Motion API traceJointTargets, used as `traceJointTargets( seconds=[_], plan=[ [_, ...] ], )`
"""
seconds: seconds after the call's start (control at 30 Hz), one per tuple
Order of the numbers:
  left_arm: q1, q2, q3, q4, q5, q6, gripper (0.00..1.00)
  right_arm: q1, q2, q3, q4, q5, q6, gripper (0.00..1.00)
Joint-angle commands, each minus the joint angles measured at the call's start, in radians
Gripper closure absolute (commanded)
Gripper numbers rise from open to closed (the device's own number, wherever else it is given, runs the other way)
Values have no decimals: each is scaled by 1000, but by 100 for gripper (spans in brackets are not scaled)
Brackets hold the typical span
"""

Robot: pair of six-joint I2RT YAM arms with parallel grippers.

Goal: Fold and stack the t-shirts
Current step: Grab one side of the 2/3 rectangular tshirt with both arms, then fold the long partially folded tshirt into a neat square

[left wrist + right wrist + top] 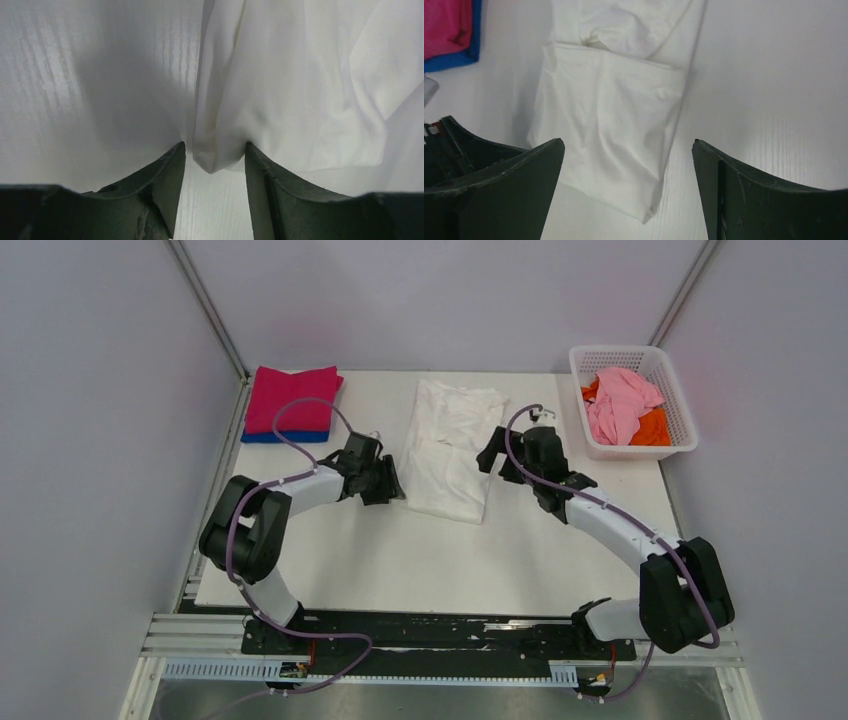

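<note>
The white t-shirt lies in the middle of the table, folded into a long strip, with only plain white cloth showing. My left gripper is at its left edge. In the left wrist view it is partly open, with a fold of the shirt between the fingertips. My right gripper is beside the strip's right edge. It is wide open and empty above the shirt's near end. A folded magenta shirt lies on a blue one at the back left.
A white lattice basket at the back right holds a pale pink shirt and an orange one. The magenta and blue stack also shows in the right wrist view. The table is white.
</note>
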Motion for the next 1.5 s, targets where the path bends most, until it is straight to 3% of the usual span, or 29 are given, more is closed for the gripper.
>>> traceJointTargets(
  seconds=[0.0,0.1,0.2,0.23,0.4,0.67,0.93,1.1,1.17,1.27,1.47],
  plan=[
    [-23,66,4,16,52,-1,51,-12,-57,-94,-75,-42,153,0],
    [-42,89,13,2,46,-1,69,-13,-61,-127,-92,-140,172,2],
    [-44,105,15,-36,1,-7,97,-14,-42,-151,-115,-245,184,7],
    [-45,106,15,-44,-7,-9,100,-14,-33,-162,-116,-271,190,9],
    [-45,91,-11,-64,-23,-17,100,-14,25,-204,-103,-327,227,25],
    [-50,69,-63,-40,-15,-27,100,-12,134,-249,68,-369,264,53],
    [-55,26,-106,-13,-27,-30,100,-13,187,-292,114,-373,238,99],
    [-73,-90,-175,-43,-44,-37,100,-2,25,-375,88,-520,169,100],
    [-93,-167,-194,-96,-38,-28,100,24,-82,-379,-15,-535,151,100],
    [-145,-352,-206,-243,-82,-32,100,62,-265,-366,-215,-527,129,100],
    [-180,-716,-240,-326,-15,-7,100,63,-525,-297,-383,-547,112,100]
  ],
)
